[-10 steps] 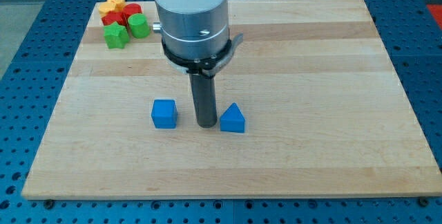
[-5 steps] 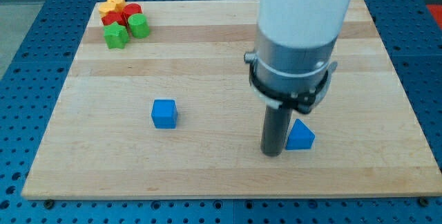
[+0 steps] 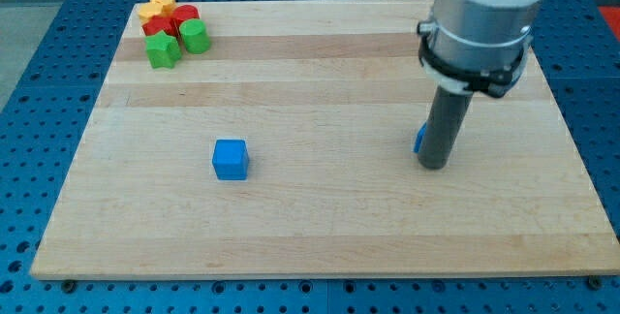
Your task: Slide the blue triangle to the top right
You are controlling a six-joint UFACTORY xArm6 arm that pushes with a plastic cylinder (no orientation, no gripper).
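Pale wooden counter [image 3: 320, 227] sits on a blue perforated base. My tip [image 3: 433, 166] rests toward the view's right, almost wholly hiding the blue triangle block [image 3: 419, 140], a sliver showing at the rod's left edge. No fingers here, nothing grasped. Blue cube [image 3: 231, 159] lies well left; red, yellow and green blocks [image 3: 172, 28] cluster top left.

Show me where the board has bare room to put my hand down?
Bare wood runs between the blue cube and my tip, and along the view's bottom. The view's top left is crowded with yellow, red and green blocks. The blue triangle hides behind the rod.
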